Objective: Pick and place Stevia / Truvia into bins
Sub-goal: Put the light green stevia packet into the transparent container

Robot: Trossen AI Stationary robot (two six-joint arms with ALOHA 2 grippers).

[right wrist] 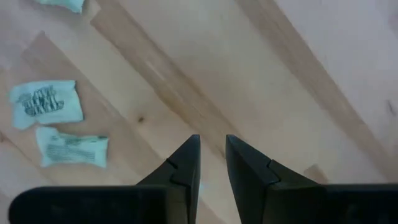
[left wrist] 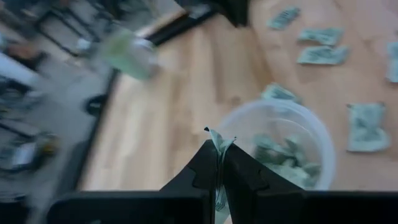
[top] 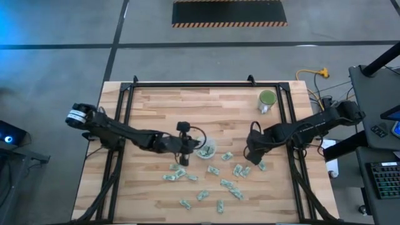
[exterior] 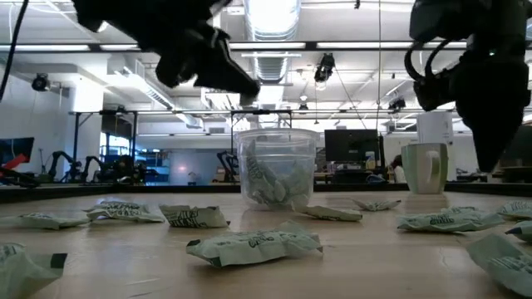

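Several pale green and white Stevia packets lie flat on the wooden table. The clear round bin stands upright at mid-table with packets inside. Just left of the bin's rim and above it, my left gripper is shut on one packet. My right gripper hangs right of the bin, pointing down over bare wood. It is nearly shut, with nothing between its fingers. Two packets lie off to one side of it. My left gripper pinches one packet between its two fingers. A crumpled edge sticks out past the fingertips. The fingers slant down from the table's left toward the bin. The packet is lifted clear of the table, beside the bin's rim.
A green mug with a white handle stands near the table's far right corner. A black frame runs along the table's edges. Loose packets cover the near half. The far half is bare wood.
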